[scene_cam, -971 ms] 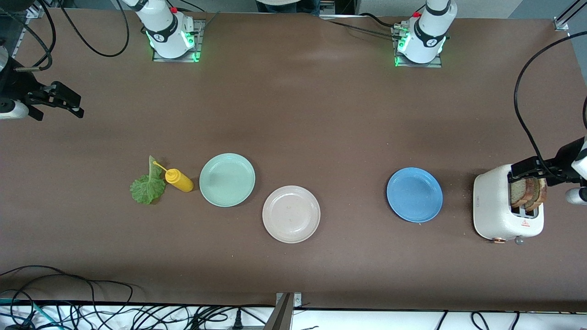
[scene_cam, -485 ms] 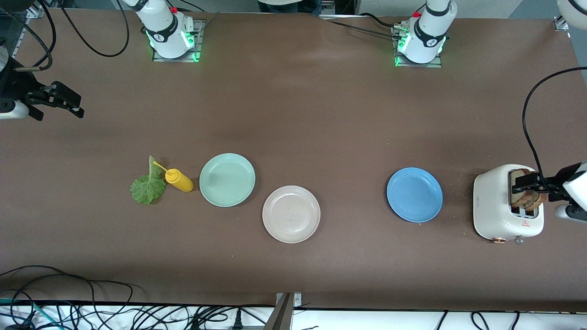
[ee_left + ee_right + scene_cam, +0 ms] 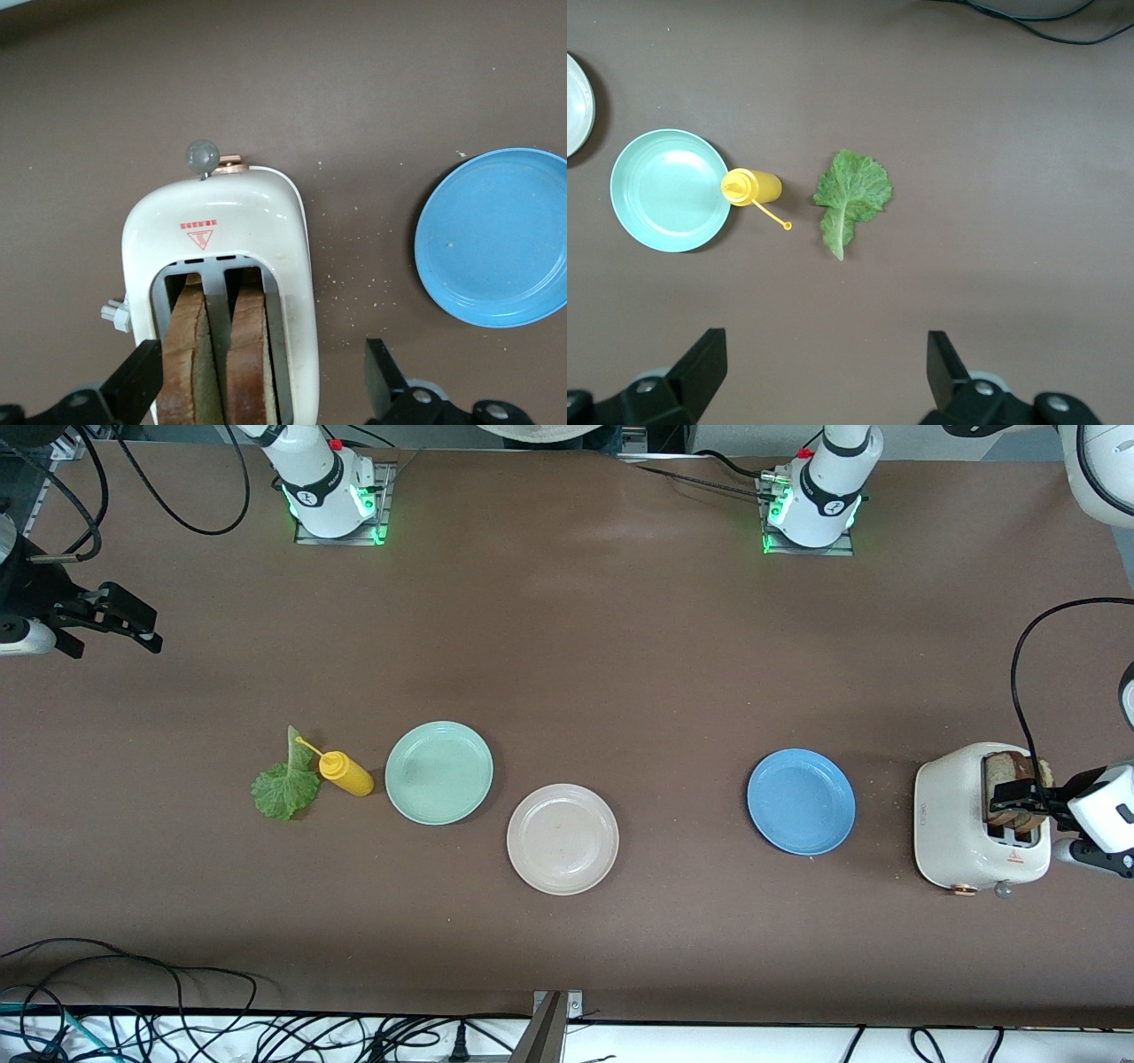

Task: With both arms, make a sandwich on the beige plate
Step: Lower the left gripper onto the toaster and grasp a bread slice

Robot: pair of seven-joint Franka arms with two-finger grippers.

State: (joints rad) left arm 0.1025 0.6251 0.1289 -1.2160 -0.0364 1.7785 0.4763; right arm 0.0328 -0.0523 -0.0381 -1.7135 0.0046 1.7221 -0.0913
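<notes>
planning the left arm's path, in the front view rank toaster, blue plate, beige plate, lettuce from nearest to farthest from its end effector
The left end effector hangs open over the toaster's bread slices.
1. Toaster: right under it, at the left arm's end of the table.
2. Blue plate: beside the toaster.
3. Beige plate: mid-table.
4. Lettuce: toward the right arm's end.

Brown tabletop (image 3: 567,646), evenly lit, matte; black cables (image 3: 221,1036) on white floor at 6 o'clock edge.
</notes>
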